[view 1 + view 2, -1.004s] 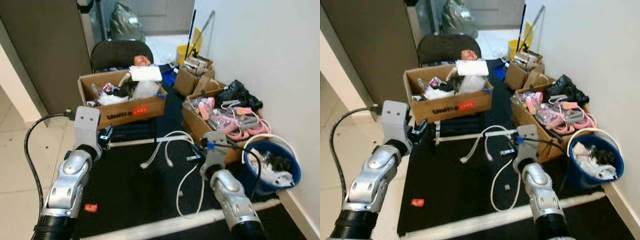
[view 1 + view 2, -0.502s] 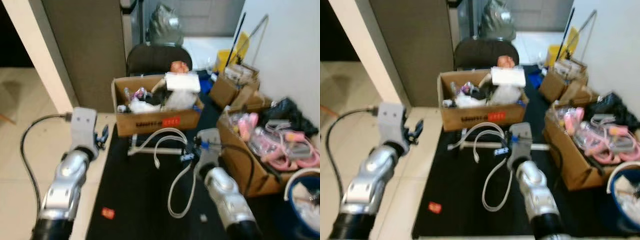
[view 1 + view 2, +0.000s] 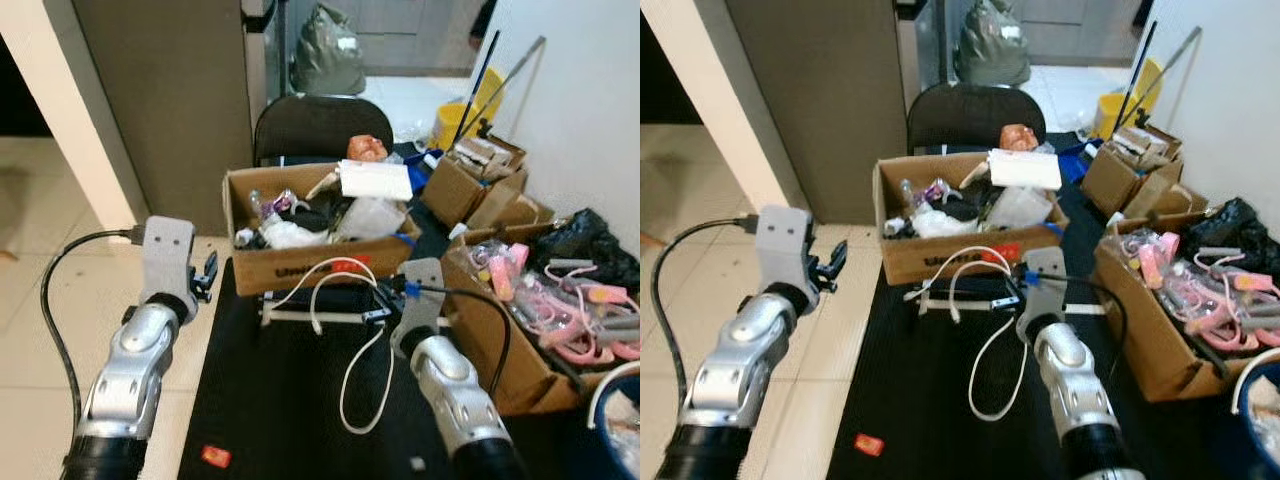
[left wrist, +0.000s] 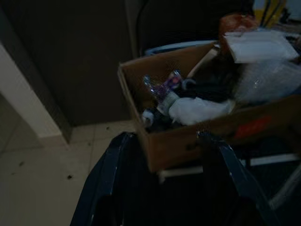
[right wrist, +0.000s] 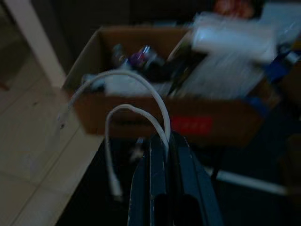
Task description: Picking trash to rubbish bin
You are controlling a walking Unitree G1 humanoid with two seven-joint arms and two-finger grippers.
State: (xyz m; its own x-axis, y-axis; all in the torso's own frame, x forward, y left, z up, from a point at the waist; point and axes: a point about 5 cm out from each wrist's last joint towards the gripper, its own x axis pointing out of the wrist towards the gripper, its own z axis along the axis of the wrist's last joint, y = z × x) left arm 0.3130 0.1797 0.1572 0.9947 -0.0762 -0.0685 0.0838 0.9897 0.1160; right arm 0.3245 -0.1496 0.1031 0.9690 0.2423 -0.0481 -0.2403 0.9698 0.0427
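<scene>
My right gripper (image 3: 380,300) is shut on a white cable (image 3: 345,395). The cable loops up in front of a cardboard box (image 3: 300,270) and hangs down to the black mat (image 3: 270,400). In the right wrist view the fingers (image 5: 155,165) pinch the cable (image 5: 136,110) tightly. A blue rubbish bin (image 3: 612,392) with a white rim sits at the far lower right. A small red scrap (image 3: 213,456) lies on the mat near the front left. My left gripper (image 3: 207,275) hangs open above the tiled floor left of the box, holding nothing.
The cardboard box is full of clutter, with a black chair (image 3: 318,125) behind it. Another box (image 3: 500,340) with pink items stands at the right, with more boxes (image 3: 470,185) and a yellow bucket (image 3: 452,120) farther back. A dark cabinet (image 3: 160,90) is at the left.
The camera has swung left, so the bin has slid to the right edge. My right gripper keeps the cable, whose loop now hangs higher in front of the box.
</scene>
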